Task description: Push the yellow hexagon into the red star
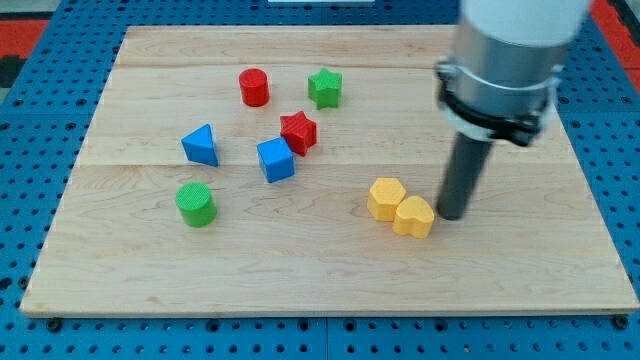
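Observation:
The yellow hexagon lies right of the board's middle, touching a yellow heart on its lower right. The red star sits up and to the left of them, near the board's centre, touching or nearly touching the blue cube. My tip rests on the board just right of the yellow heart, very close to it; contact cannot be told. The heart lies between my tip and the hexagon.
A red cylinder and a green star sit near the view's top. A blue triangle and a green cylinder lie at the left. The wooden board rests on a blue surface.

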